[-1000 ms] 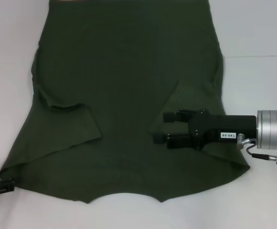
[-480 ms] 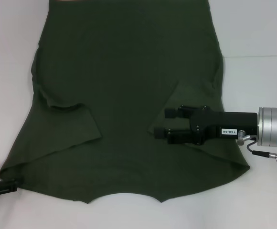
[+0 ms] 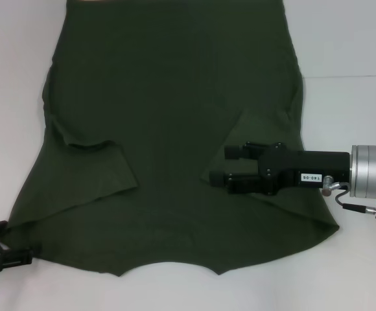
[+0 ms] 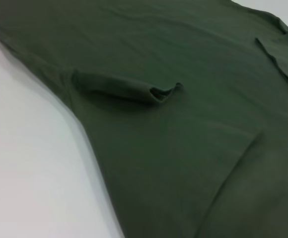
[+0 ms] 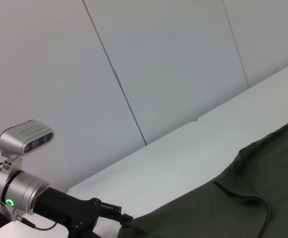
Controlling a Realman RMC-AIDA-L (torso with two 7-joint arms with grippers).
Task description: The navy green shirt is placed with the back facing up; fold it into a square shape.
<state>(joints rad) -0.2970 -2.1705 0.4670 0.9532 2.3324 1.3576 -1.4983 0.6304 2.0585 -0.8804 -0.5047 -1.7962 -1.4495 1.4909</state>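
The navy green shirt [image 3: 168, 116] lies flat, plain side up, on the white table [image 3: 13, 97], with both sleeves folded inward over the body. My right gripper [image 3: 224, 165] is open and hovers low over the shirt, at the tip of the folded right sleeve [image 3: 230, 139]. My left gripper [image 3: 6, 241] is open at the shirt's near left corner, its fingers at the hem. The left wrist view shows the shirt [image 4: 193, 124] and the folded left sleeve [image 4: 119, 91]. The right wrist view shows the shirt [image 5: 233, 198] and the left gripper [image 5: 116, 214] at its edge.
White table [image 4: 25, 163] surrounds the shirt on the left, right and near sides. A table seam [image 3: 343, 76] runs at the right. A white panelled wall [image 5: 134, 64] stands behind the left arm.
My left gripper has moved right, up to the shirt's near left corner. My right gripper has drifted slightly right and away from me; it stays open.
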